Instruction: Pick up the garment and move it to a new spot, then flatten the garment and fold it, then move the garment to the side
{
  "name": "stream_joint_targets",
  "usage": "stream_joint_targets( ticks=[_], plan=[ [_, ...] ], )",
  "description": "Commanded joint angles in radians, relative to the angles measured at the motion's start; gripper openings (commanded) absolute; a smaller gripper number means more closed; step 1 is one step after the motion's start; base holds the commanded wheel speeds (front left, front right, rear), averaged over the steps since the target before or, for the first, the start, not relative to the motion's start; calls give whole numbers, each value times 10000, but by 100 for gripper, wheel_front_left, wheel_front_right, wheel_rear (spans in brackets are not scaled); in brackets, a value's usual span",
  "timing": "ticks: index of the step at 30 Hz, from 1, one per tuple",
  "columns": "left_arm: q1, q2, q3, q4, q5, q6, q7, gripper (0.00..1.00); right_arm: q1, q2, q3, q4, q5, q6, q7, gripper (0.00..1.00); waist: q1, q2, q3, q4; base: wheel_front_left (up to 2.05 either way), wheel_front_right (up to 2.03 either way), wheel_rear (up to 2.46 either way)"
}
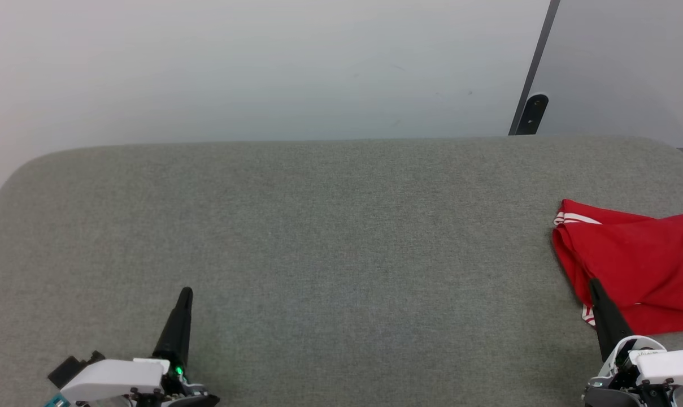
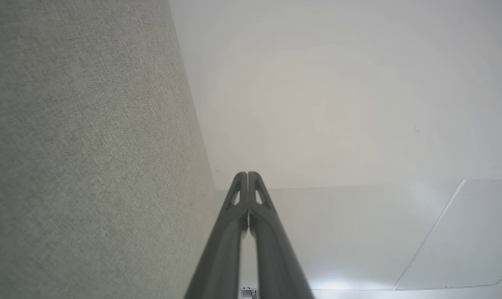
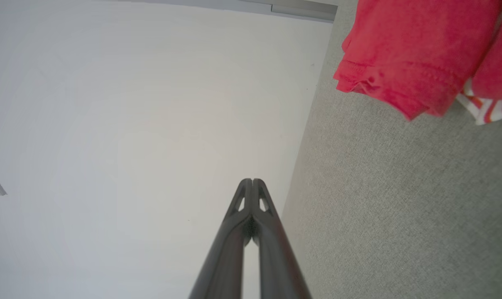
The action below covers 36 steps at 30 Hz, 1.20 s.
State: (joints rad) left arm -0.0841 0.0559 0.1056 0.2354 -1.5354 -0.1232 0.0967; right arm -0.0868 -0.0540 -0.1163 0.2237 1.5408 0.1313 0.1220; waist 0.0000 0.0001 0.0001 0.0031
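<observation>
The garment [image 1: 635,260] is a folded red piece with white-and-red striped trim, lying at the right edge of the grey padded table [image 1: 330,226] and cut off by the head view's border. In the right wrist view the garment [image 3: 417,50] shows at the upper right, hem and striped trim visible. My right gripper [image 1: 593,284] is shut and empty, its tip over the garment's near left corner; whether it touches the cloth I cannot tell. Its fingers [image 3: 253,185] press together. My left gripper [image 1: 186,293] is shut and empty at the lower left, its fingertips [image 2: 248,176] closed.
A pale wall rises behind the table's far edge. A dark bracket [image 1: 532,113] and a thin dark strip stand at the back right. The table's corners are rounded. Grey fabric stretches bare from the left gripper to the garment.
</observation>
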Motion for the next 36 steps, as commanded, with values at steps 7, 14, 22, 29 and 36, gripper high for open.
stream_joint_targets(
  ticks=[7,14,22,29,36],
  plan=[
    [-240,-46,89,79,-532,-100,152,0,-234,44,31,163,539,-10,-81,0,0,-1,18,-18,0,0,0],
    [-319,-66,118,122,-779,-111,206,0,-284,56,34,242,735,-10,-107,0,0,-1,30,-31,0,0,0],
    [-317,-65,116,123,-778,-111,207,0,-259,54,33,242,734,-10,-108,0,0,-1,30,-31,0,0,0],
    [-317,-66,116,122,-777,-111,207,0,-259,55,34,242,735,-10,-108,0,0,-1,30,-31,0,0,0],
    [-316,-66,117,121,-777,-111,208,0,-259,55,35,242,736,-10,-109,0,0,-1,30,-31,0,0,0]
  ],
)
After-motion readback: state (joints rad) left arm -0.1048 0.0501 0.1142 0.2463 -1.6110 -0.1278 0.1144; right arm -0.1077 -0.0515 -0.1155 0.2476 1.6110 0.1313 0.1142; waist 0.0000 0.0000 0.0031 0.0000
